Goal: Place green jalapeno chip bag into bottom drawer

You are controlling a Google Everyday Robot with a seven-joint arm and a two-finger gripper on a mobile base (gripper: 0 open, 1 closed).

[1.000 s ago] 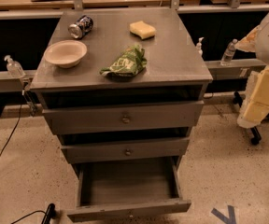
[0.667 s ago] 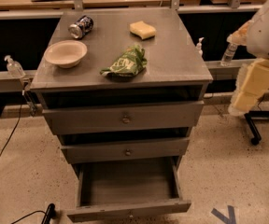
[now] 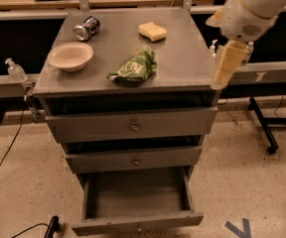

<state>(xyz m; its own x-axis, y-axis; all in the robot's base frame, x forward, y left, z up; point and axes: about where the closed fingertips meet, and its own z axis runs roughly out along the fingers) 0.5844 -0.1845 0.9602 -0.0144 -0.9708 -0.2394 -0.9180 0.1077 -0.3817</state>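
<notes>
The green jalapeno chip bag lies crumpled on top of the grey cabinet, near the middle of its front edge. The bottom drawer is pulled out and its tray holds nothing. The two drawers above it are shut. My gripper hangs from the white arm at the cabinet's right edge, pointing down, to the right of the bag and apart from it. It holds nothing that I can see.
On the cabinet top stand a pale bowl at the left, a tipped drink can at the back left and a yellow sponge at the back. A chair base stands on the floor to the right.
My arm and gripper have moved left, from well right of the cabinet to its right edge. The bag and drawers have not moved.
</notes>
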